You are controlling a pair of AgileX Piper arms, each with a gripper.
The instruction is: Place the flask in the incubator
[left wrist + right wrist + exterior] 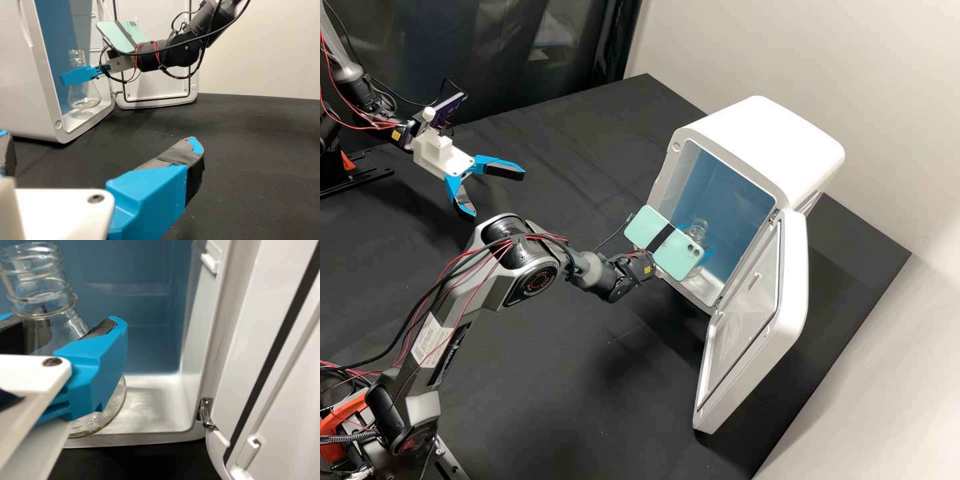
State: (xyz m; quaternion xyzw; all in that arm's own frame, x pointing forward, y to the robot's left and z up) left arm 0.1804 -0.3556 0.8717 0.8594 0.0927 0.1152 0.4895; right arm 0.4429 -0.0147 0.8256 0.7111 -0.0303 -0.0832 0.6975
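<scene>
Black surface point(600, 373). White incubator point(760, 133) at right, door point(753, 313) swung open. Left claw point(495, 193) far left, spread wide, empty. Right claw point(60, 335) inside the chamber, clamped on the flask point(37, 280), whose base is at the chamber floor.

The dark grey right arm point(500, 283), lower left of the frame, has rounded joints, a red ring on one cap, and red and black cables point(533, 239) along it — a mint slab point(663, 243) with a black band rides its wrist. The left pincer point(495, 193), upper left, is a white block with bright blue, dark-padded fingers point(458, 188) and one dark screw point(95, 199).
</scene>
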